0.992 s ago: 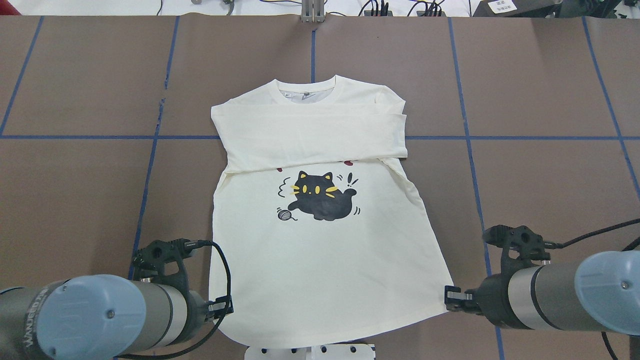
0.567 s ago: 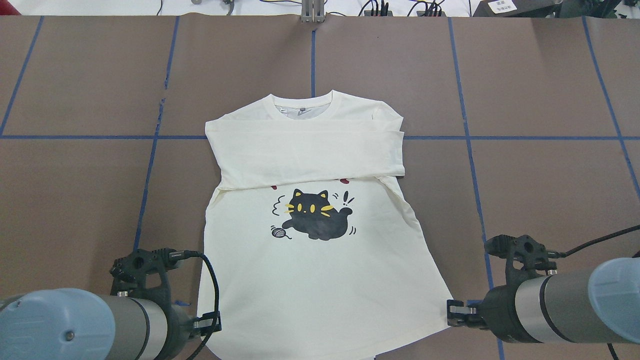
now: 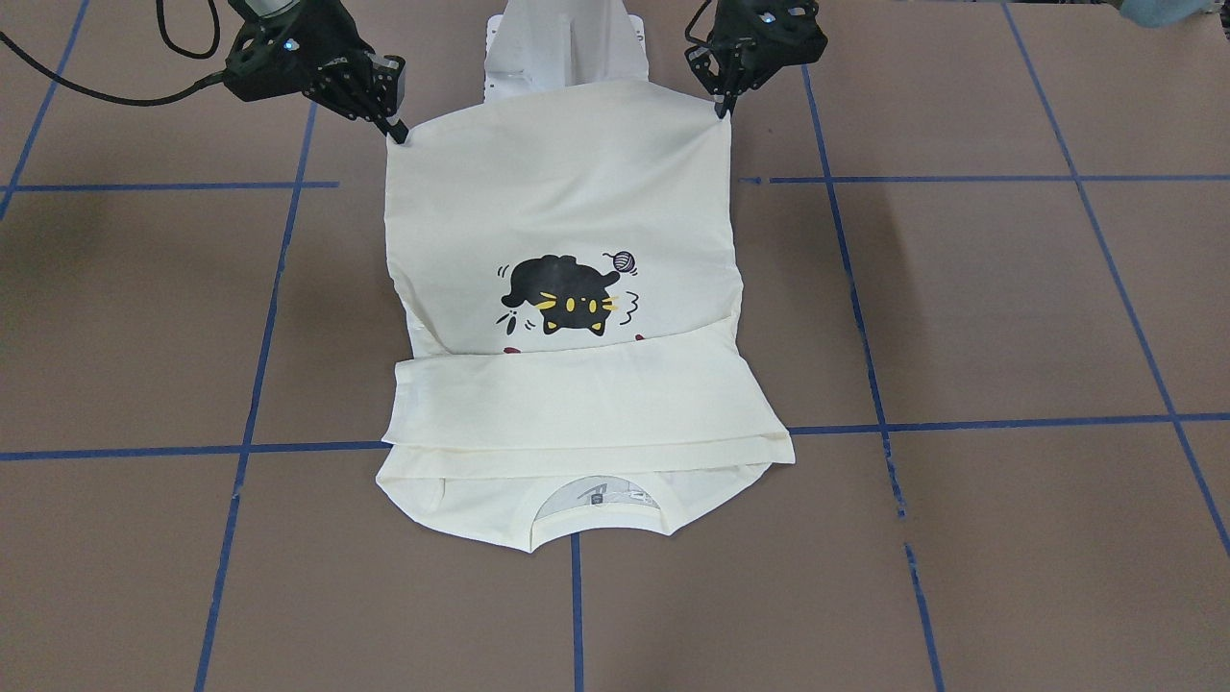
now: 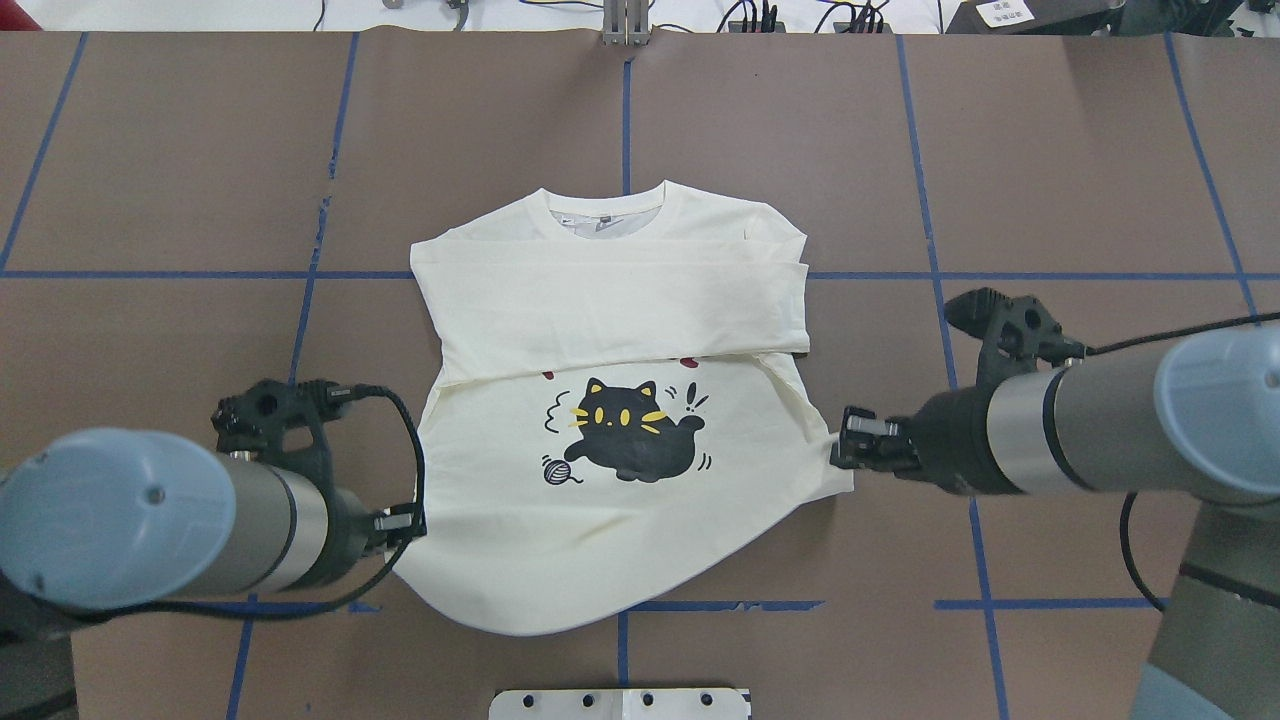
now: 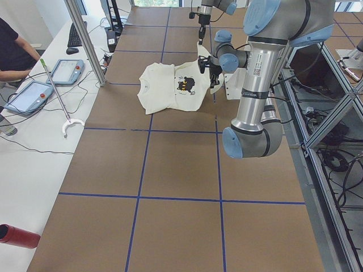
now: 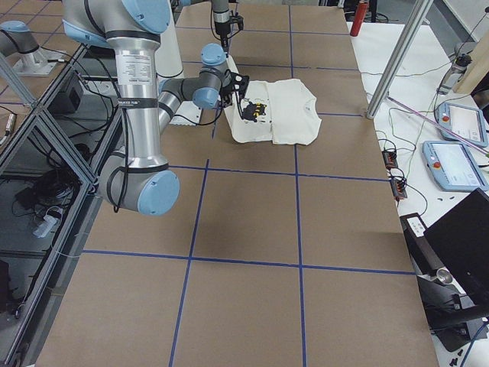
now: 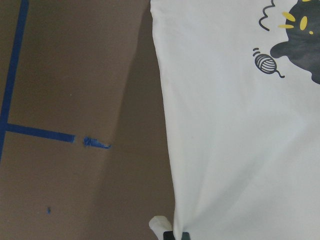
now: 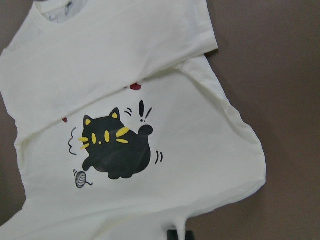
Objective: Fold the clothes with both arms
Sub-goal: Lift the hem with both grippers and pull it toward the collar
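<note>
Lifted higher, cream T-shirt [image 4: 610, 320] hem [image 4: 560, 624] curves between corners.

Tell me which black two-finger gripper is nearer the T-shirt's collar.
The right gripper: it pinches the hem of the cream-white T-shirt level with its cat print; the left gripper sits nearer the robot.

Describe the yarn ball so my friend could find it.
On the brown table lies a cream-white T-shirt with a black cat print at its middle. The yarn ball is beside the cat on the side of the left gripper: the only round grey mark among black squiggles.
</note>
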